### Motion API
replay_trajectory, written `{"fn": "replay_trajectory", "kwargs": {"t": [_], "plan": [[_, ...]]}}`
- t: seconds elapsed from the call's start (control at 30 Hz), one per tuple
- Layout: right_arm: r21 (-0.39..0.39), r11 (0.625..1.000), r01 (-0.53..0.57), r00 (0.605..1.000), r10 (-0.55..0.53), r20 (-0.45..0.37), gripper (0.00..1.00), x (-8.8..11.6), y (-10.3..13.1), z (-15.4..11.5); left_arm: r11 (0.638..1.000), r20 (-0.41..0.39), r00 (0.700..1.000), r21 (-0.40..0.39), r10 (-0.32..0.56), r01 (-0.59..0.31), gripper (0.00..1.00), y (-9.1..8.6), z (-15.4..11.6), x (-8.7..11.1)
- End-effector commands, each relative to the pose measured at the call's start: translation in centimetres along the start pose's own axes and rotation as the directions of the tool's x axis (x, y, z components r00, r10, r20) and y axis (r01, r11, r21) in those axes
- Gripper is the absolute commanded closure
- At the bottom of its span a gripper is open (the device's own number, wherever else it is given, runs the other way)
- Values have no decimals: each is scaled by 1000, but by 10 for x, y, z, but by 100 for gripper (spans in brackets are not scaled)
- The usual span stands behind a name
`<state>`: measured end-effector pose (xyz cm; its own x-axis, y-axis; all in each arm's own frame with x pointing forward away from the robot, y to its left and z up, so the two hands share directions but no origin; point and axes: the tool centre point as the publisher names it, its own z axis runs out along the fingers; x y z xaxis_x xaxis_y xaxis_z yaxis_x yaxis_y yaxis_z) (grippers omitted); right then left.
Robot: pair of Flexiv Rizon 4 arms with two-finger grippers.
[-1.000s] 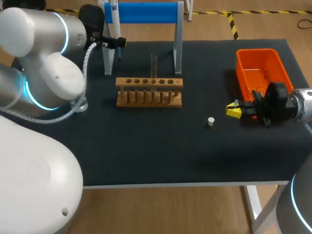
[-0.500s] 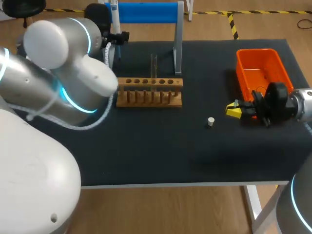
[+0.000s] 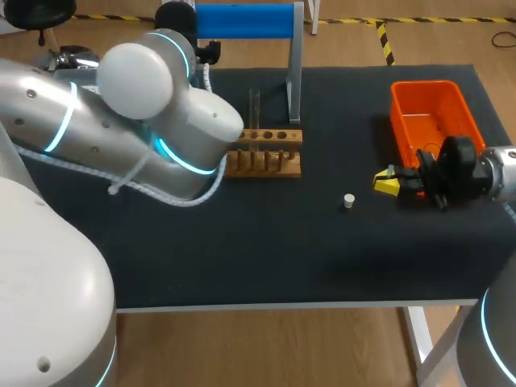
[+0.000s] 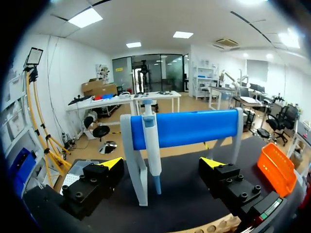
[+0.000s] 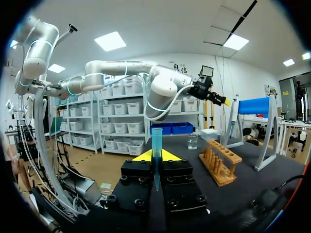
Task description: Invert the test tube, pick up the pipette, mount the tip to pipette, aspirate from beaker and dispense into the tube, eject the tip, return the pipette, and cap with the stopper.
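Fingers [image 4: 112, 163] of the left gripper [image 4: 162, 165] stood wide apart, holding nothing, facing the blue stand [image 4: 194, 127] at the far edge of the counter [image 3: 266, 258]. The pipette [image 4: 151, 141] hung upright from the stand's bar, ahead of the gap between the fingers and slightly nearer one of them, not touched by either. The right gripper [image 3: 385, 184] waited beside the orange bin [image 3: 427, 113], its fingers clamped on a blue pipette tip [image 5: 156, 141] held upright.

Test tube [image 3: 255, 109] stood in the rack [image 3: 278, 137]; which end was up could not be made out. Stopper [image 3: 348, 201] lay on the counter between the rack and the right gripper. Beaker [image 5: 193, 141] sat to the left of the rack.

Judgement: step in hand was the pipette pick-up, approach stage, grasp not yet made. Next move called for centring the left gripper on the pipette body, advancing until both fingers flanked it, closing, then lifting it clear of the bar without knocking the stand. Tip mounting would follow, pipette to the tip held by the right gripper
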<state>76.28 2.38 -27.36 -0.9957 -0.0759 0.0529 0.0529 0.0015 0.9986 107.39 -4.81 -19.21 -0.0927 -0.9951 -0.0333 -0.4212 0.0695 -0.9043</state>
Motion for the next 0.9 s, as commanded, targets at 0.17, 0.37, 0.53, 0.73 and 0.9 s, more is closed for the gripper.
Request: {"fn": "replay_trajectory", "kwargs": {"t": [0.17,0.37,0.53,0.73,0.9], "plan": [[1,1000,1,1000,-1,0,100,1,0,-1,999,79,996,33,-34,31,0,0,23,1],[1,1000,1,1000,-1,0,100,1,0,-1,998,72,996,39,-48,45,27,-3,37,0],[1,1000,1,1000,-1,0,100,1,0,-1,997,65,996,48,-56,53,35,-5,48,-2],[1,1000,1,1000,-1,0,100,1,0,-1,996,57,996,67,-62,58,51,-11,57,-5],[1,1000,1,1000,-1,0,100,1,0,-1,996,55,997,73,-63,58,51,-14,64,-7]]}}
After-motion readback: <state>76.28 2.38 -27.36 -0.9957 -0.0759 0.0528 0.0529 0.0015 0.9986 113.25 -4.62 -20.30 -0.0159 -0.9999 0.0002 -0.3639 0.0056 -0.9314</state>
